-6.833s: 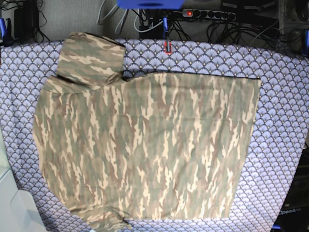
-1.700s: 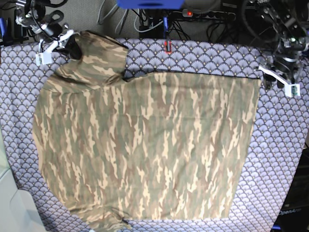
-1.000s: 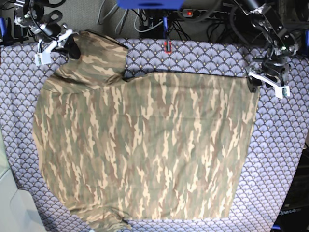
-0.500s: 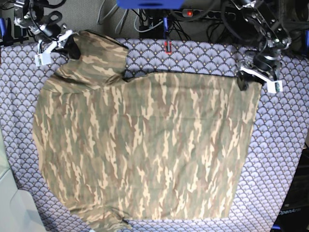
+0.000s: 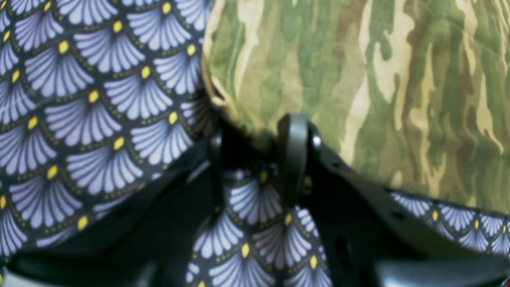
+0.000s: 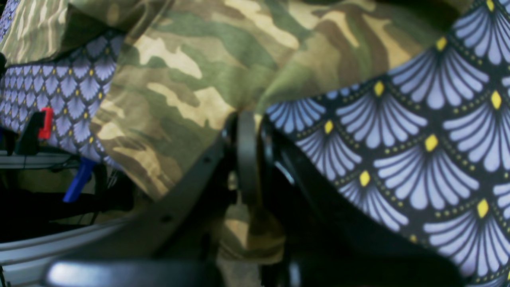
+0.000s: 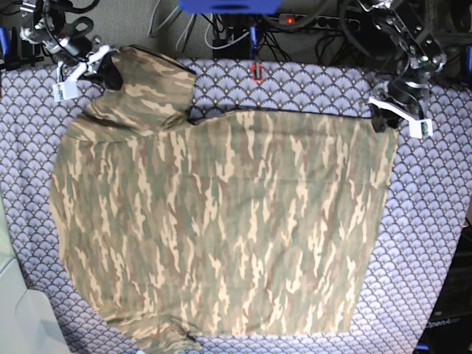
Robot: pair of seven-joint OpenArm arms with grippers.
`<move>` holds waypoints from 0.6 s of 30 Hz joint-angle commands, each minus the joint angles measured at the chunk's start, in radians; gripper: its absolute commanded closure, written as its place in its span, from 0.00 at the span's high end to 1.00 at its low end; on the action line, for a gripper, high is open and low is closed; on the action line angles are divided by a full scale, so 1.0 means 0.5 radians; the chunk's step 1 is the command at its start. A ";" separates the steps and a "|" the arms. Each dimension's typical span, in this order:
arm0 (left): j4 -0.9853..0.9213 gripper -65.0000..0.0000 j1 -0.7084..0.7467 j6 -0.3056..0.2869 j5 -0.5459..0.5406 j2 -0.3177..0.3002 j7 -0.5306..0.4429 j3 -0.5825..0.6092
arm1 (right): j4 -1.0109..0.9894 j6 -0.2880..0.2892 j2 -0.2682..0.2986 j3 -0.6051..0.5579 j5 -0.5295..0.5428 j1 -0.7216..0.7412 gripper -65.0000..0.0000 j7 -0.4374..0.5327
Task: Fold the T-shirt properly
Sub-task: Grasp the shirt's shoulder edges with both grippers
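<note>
The T-shirt (image 7: pixel 221 221) lies spread flat over most of the table cloth (image 7: pixel 435 243), its folded-in sleeve up at the far edge and its hem corner near the far corner on the other side. The right gripper (image 7: pixel 103 68) is clamped tight on the sleeve's outer edge; its wrist view shows camouflage cloth pinched between the closed fingers (image 6: pixel 246 155). The left gripper (image 7: pixel 385 118) sits right at the hem corner. In its wrist view one black finger (image 5: pixel 293 155) rests on top of the shirt's edge, with a narrow gap beside it through which the table cloth shows, so the jaws look partly closed, and I cannot tell whether any fabric is actually caught

The main risk is that corner grip. If the fingers close on too thin a bite, the hem could slip free once the arm lifts, leaving the fold lopsided. They are unlikely to nip the table cloth together with the shirt, since the cover lies well below them. With only one side secure, uneven lifting would skew or wrinkle the shirt
</note>
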 commanded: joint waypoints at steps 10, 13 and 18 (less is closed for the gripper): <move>-0.002 0.28 -0.015 -0.005 0.059 0.009 0.123 -0.012 | 0.017 0.012 0.031 0.008 -0.017 -0.018 0.00 -0.019; -0.008 0.28 -0.055 -0.005 0.059 0.012 0.123 -0.113 | 0.017 0.012 0.031 0.008 -0.017 -0.021 0.00 -0.019; -0.026 0.28 -0.086 -0.005 0.059 0.012 0.127 -0.153 | 0.017 0.012 0.031 0.008 -0.017 -0.027 0.00 -0.019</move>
